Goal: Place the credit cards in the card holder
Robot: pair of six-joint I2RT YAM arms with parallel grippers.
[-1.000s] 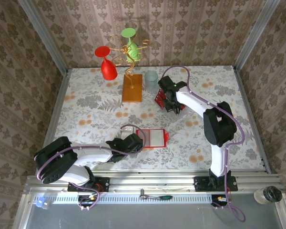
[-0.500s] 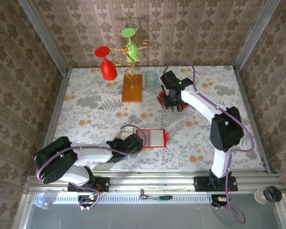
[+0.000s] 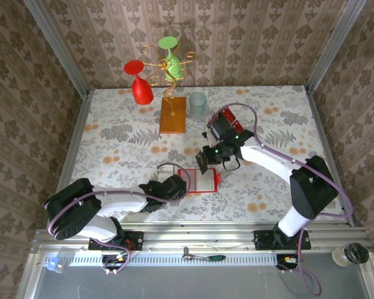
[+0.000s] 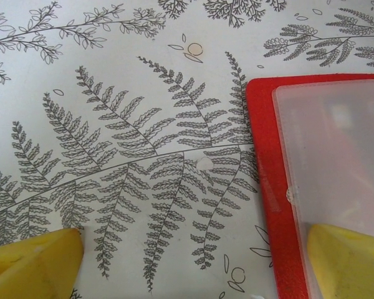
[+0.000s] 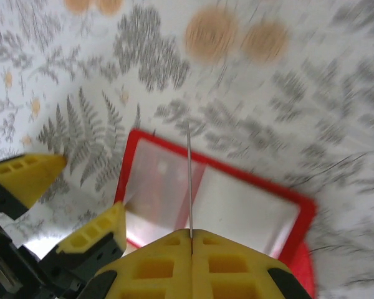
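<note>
Top view, card holder (image 3: 204,180): lies open and flat on the table (image 3: 112,137), pale inside up.
Top view, left arm: lies low along the near table edge, forearm stretched rightward, wrist level.
Top view, left claw (image 3: 177,186): released, jaws wide. The card holder is immediately to its right.
Top view, right arm: elbow raised at the right, forearm reaching leftward and pitched down.
Top view, right claw (image 3: 206,161): clenched. The card holder is directly beneath it, with the claw near the middle of its far edge.
Left wrist view, left claw (image 4: 187,265): one yellow fingertip (image 4: 31,268) sits over bare table, the other (image 4: 346,258) over the holder's pale inside. The red border runs between them.
Right wrist view, right claw (image 5: 191,240): grasping one credit card (image 5: 189,180).
Right wrist view, credit card: seen edge-on, upright, projecting ahead of the claw over the holder's pale interior. Contact with the holder cannot be determined.
Right wrist view, left claw: yellow fingers (image 5: 26,176) sit to the lower left, at the holder's edge.
</note>
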